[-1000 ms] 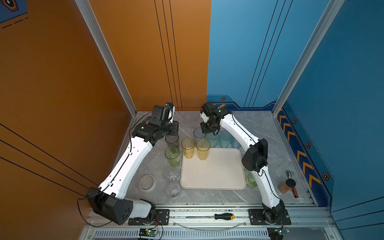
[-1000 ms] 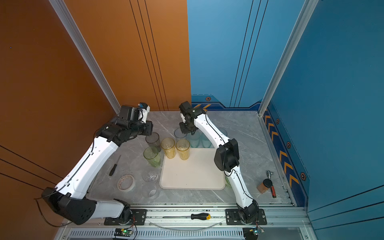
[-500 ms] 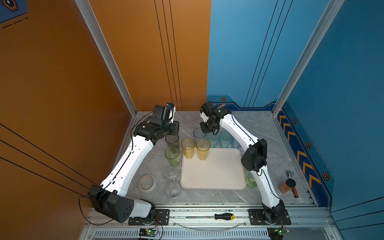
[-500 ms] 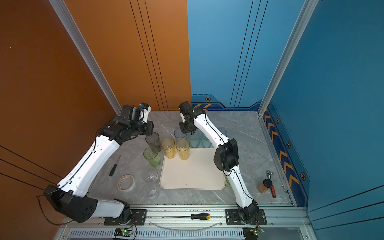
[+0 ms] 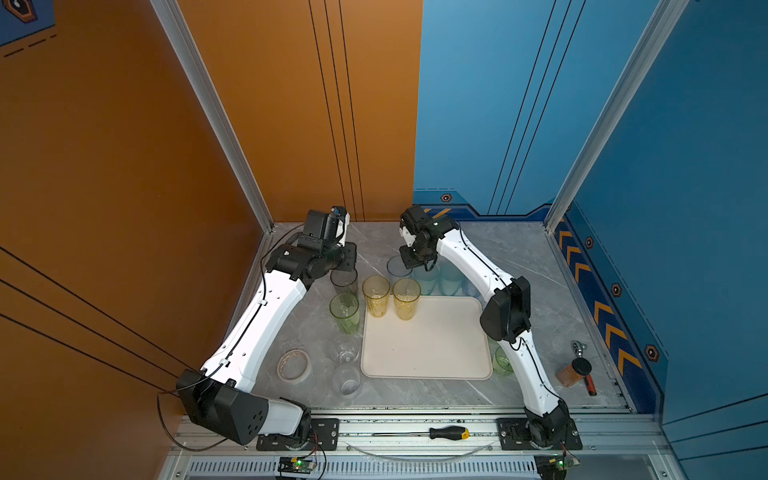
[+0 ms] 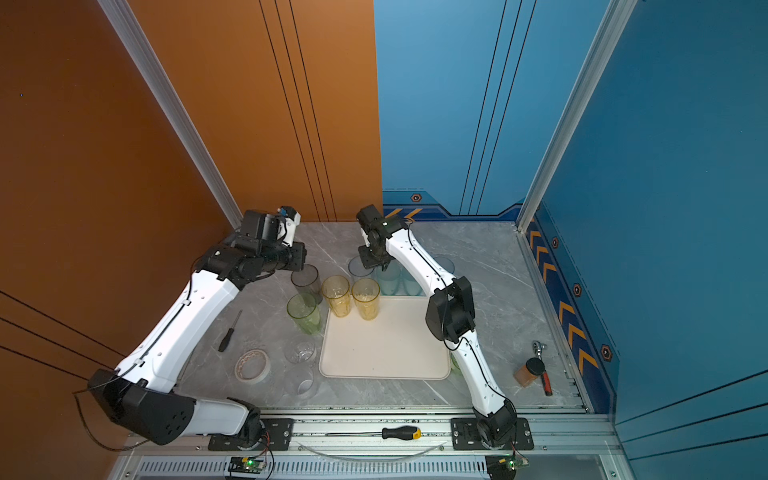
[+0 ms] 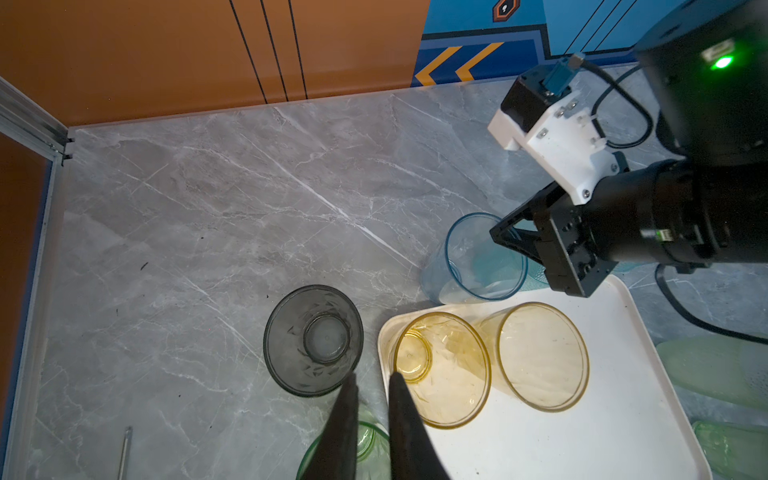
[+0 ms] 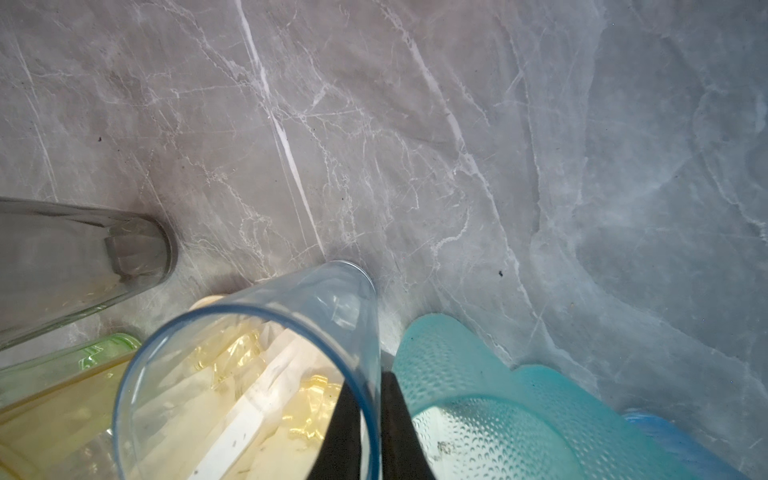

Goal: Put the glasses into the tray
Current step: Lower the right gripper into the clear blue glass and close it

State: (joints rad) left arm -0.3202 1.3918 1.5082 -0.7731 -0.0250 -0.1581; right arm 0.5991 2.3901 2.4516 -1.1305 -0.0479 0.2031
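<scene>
Between the closed fingers of the right pincer [image 8: 371,424] sits the wall of a clear blue tumbler [image 8: 332,299], one finger inside the rim and one outside, with a teal dimpled tumbler [image 8: 457,374] just beside the outer finger and the cream tray [image 5: 428,349] near on the inner side. The left pincer [image 7: 372,399] is nearly closed and empty. A smoky grey tumbler [image 7: 313,338] stands on the table to one side of its tips, and two yellow tumblers [image 7: 440,370] stand in the tray's corner to the other.
</scene>
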